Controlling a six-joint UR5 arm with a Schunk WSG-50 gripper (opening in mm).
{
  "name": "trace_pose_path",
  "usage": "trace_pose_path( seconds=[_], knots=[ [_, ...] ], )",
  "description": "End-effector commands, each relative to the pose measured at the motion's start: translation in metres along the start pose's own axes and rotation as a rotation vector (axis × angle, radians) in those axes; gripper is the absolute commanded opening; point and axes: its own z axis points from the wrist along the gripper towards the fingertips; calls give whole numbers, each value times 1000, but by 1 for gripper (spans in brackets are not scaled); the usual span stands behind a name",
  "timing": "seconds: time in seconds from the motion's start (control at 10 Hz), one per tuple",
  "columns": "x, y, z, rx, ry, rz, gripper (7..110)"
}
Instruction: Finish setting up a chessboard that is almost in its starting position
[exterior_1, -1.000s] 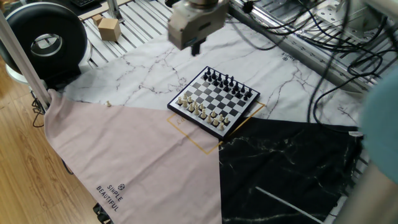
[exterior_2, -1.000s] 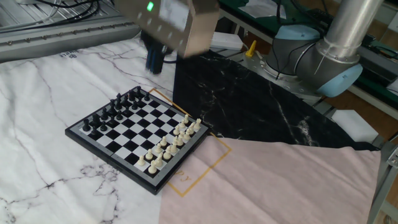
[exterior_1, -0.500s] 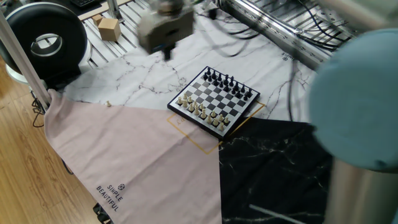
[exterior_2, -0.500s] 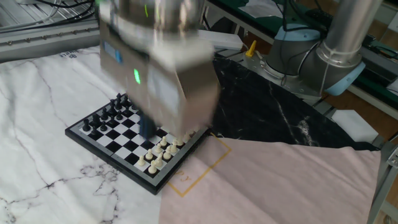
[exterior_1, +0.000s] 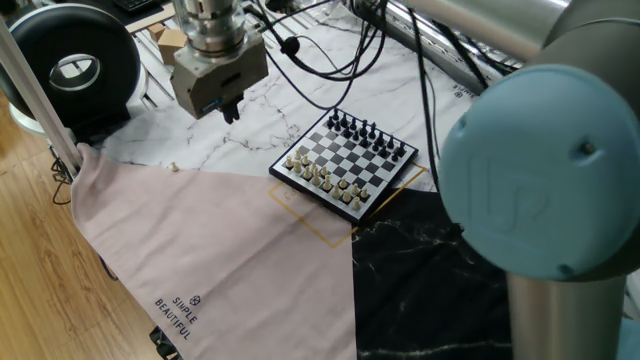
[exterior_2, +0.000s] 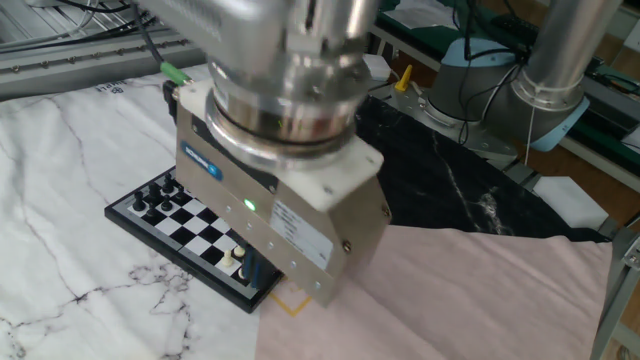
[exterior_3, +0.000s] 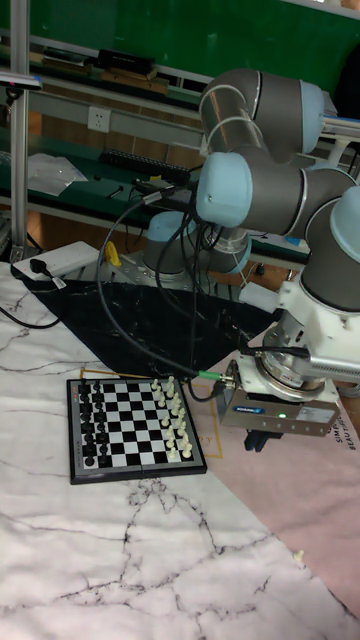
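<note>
The chessboard (exterior_1: 346, 163) lies flat on the white marble sheet (exterior_1: 250, 120), black pieces along one side and cream pieces along the opposite one. The tool (exterior_1: 229, 108) hangs well apart from it, above the marble sheet near the pink cloth (exterior_1: 200, 250); I cannot tell whether its fingers are apart or together.

A white marble-patterned mat (exterior_1: 250, 125) is covering the table, with a pink cloth (exterior_1: 200, 250) and a black marble sheet (exterior_1: 430, 290) lying against its edge. Beyond the mat, a cardboard box (exterior_1: 172, 45) is sitting on aluminium rails. Beside the pink cloth, wooden floor (exterior_1: 40, 280) is showing. Behind the mat, a green wall (exterior_3: 180, 30) is standing above cluttered shelves.
</note>
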Motion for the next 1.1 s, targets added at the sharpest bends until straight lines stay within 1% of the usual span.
trace_pose_path(
  seconds=[0.0,0.1,0.2,0.3,0.4,0.5,0.6,0.7,0.8,0.9,1.0],
  knots=[
    [-36,7,0,7,-137,-98,7],
    [-76,9,-9,23,-302,-212,7],
    [-90,35,-15,-76,-371,-220,7],
    [-94,44,-18,-109,-397,-236,7],
    [-95,40,-18,-90,-398,-232,7],
    [-92,52,-19,-140,-389,-236,7],
    [-81,60,-17,-177,-352,-256,7],
    [-76,71,-6,-202,-284,-228,22],
    [-99,82,19,-154,-249,-200,22],
    [-116,99,41,-137,-231,-172,22],
    [-120,105,58,-126,-199,-172,22]
  ],
)
